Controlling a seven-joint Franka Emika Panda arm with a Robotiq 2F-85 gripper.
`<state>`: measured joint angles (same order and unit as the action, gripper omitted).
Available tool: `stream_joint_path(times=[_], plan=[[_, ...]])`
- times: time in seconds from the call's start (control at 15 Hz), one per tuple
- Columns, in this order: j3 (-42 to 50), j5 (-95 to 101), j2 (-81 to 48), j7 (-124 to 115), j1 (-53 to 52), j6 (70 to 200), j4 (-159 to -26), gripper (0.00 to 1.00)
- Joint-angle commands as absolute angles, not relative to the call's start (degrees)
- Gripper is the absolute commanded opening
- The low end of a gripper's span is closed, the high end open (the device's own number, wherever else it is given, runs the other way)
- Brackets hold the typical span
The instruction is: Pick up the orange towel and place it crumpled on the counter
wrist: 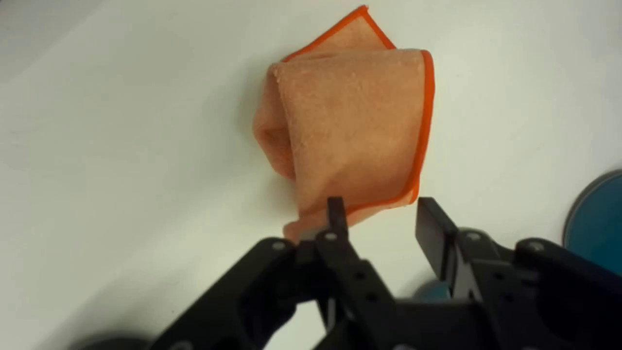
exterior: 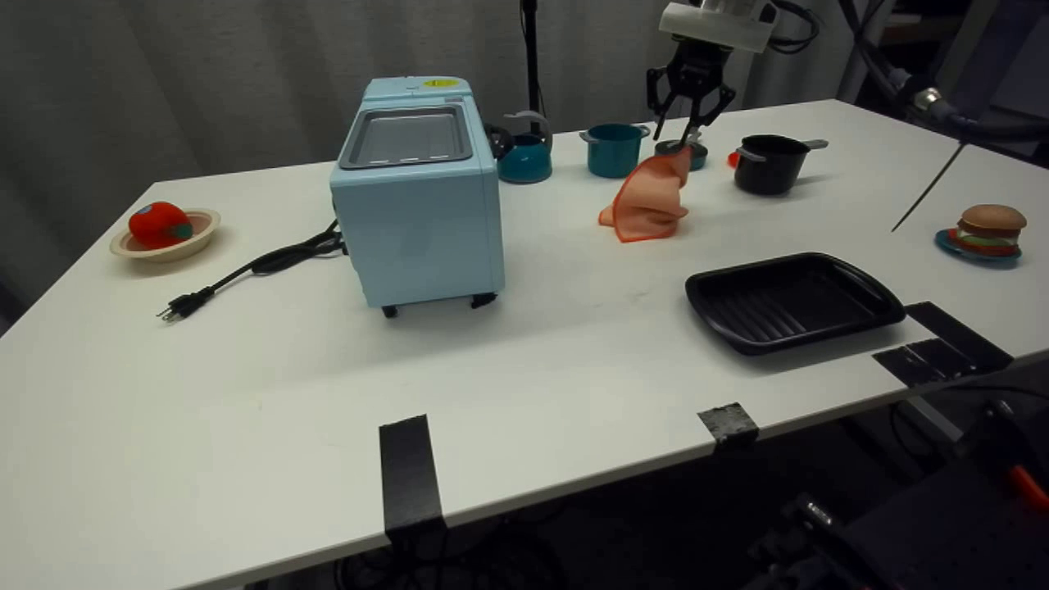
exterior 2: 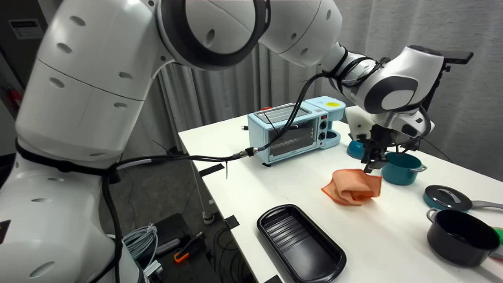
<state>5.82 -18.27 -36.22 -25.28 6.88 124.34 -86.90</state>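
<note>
The orange towel (exterior: pixel 647 201) lies crumpled on the white counter (exterior: pixel 533 369), with a raised fold at one end. It also shows in an exterior view (exterior 2: pixel 351 186) and below the fingers in the wrist view (wrist: pixel 359 121). My gripper (wrist: pixel 380 200) is open, with a wide gap between its fingers and no cloth held there. One finger covers a small part of the towel's edge. In both exterior views the gripper (exterior: pixel 672 138) (exterior 2: pixel 368 166) points down just above the raised end of the towel. I cannot tell whether a fingertip touches the cloth.
A black baking pan (exterior: pixel 795 301) lies nearer the counter edge. A teal pot (exterior 2: pixel 401 169), a lidded pan (exterior 2: pixel 447 197), a black pot (exterior: pixel 770 164) and a kettle (exterior: pixel 524 160) stand close around the gripper. A light-blue toaster oven (exterior: pixel 422 221) stands to one side.
</note>
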Motion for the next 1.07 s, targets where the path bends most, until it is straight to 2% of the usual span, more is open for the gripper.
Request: stream_joint_path(times=[0.0,0.2,0.27,0.67,1.0], plan=[[6.49,-17.11,-37.54,-26.35,6.34,127.11,-84.90,0.73],[6.06,-17.69,-37.61,-26.04,6.61,129.34,-85.02,0.97],[5.85,-17.99,-37.62,-25.85,6.75,129.91,-85.05,1.00],[2.91,-21.87,-37.25,-22.38,8.54,127.46,-84.85,1.00],[4.51,-20.06,-36.76,-24.46,6.98,129.22,-86.76,1.00]])
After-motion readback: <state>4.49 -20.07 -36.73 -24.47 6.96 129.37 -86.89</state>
